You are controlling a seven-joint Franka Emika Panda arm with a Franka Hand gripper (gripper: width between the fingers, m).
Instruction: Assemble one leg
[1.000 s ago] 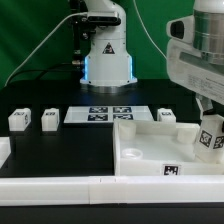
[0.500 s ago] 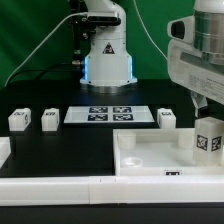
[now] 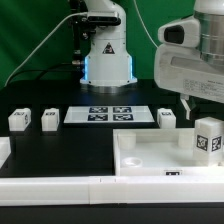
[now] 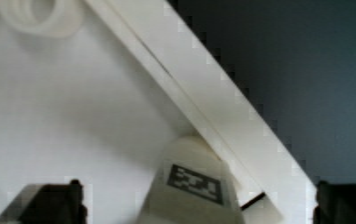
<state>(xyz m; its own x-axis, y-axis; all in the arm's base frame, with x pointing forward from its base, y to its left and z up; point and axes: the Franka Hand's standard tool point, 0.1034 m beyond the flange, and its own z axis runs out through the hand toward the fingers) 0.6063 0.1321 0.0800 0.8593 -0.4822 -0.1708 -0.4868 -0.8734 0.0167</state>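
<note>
In the exterior view, the leg (image 3: 208,138) now stands upright at the tray's (image 3: 140,157) near corner on the exterior view's right, whereas 1 s ago it hung tilted. The gripper (image 3: 193,106) is about as high as before and clear of the leg, its fingers (image 3: 186,105) above the leg's top rather than around it.

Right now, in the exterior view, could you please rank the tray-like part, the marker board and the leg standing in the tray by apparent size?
1. Tray-like part, clearly largest.
2. Marker board.
3. Leg in the tray, smallest in area, though it stands nearer the camera than the board, so its look is inflated.
</note>
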